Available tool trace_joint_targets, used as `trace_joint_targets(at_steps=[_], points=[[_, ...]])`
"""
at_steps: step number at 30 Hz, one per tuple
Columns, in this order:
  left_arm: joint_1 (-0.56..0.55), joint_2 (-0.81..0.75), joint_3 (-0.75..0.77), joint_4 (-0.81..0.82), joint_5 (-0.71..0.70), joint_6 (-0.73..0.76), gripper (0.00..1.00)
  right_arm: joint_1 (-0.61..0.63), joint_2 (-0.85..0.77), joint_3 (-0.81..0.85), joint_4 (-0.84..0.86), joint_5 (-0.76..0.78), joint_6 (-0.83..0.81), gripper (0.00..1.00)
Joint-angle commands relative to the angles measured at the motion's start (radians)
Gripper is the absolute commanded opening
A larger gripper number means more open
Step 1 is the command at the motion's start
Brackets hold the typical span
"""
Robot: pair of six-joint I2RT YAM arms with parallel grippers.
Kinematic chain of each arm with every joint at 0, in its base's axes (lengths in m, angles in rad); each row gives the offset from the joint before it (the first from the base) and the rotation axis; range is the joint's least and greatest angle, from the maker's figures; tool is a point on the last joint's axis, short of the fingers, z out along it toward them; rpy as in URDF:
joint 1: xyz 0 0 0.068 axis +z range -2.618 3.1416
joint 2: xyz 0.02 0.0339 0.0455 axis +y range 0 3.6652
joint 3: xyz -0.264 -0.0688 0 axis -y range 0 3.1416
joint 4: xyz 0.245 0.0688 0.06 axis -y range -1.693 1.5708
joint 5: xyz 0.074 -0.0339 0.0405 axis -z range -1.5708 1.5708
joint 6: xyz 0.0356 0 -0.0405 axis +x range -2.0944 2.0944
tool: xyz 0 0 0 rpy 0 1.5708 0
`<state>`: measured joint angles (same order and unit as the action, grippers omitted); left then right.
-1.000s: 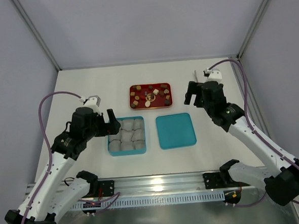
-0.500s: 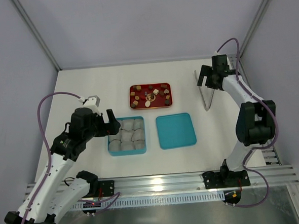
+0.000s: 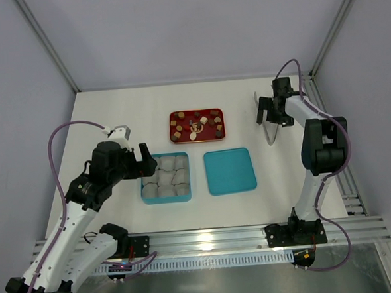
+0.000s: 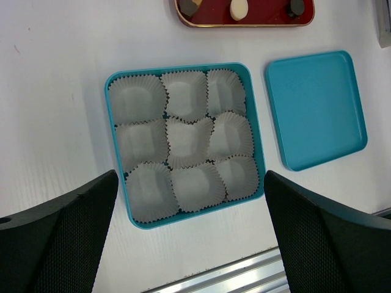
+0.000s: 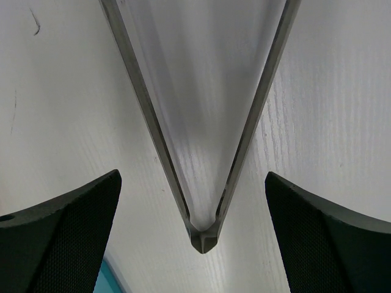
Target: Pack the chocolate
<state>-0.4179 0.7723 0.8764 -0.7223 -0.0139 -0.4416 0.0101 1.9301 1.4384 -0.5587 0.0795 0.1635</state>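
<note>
The chocolate lies on the red tray at upper centre, none of it in the teal box below (nine paper cups line it). The left gripper hangs spread at the box's left edge. At upper right, the right gripper stands spread over metal tongs, gripping nothing.

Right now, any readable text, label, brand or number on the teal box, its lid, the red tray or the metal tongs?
None readable.
Teal square box and its white paper cups: no print.
Flat teal lid: plain.
Red rectangular tray and the chocolate pieces: nothing legible at this size.
Metal tongs: bare.
</note>
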Motion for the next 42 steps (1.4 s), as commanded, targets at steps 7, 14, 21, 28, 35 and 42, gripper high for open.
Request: trace_joint_targets(at_steps=[7,14,21,28,35,42], points=[[-0.002,0.008,-0.002,0.034,0.011,-0.005,1.0,0.002,0.112,0.12,-0.024,-0.001,-0.038,1.0],[-0.002,0.016,-0.002,0.032,0.011,-0.005,1.0,0.004,0.167,0.178,-0.041,-0.003,-0.045,0.98],[-0.002,0.025,-0.004,0.03,0.011,-0.005,1.0,0.002,0.179,0.172,-0.04,-0.006,-0.053,0.92],[-0.002,0.028,-0.002,0.029,0.009,-0.005,1.0,0.004,0.191,0.16,-0.035,-0.026,-0.053,0.85],[-0.002,0.03,-0.002,0.029,0.008,-0.006,1.0,0.002,0.211,0.163,-0.044,-0.044,-0.041,0.82],[-0.004,0.028,-0.004,0.029,0.009,-0.008,1.0,0.004,0.214,0.162,-0.047,-0.04,-0.006,0.71]])
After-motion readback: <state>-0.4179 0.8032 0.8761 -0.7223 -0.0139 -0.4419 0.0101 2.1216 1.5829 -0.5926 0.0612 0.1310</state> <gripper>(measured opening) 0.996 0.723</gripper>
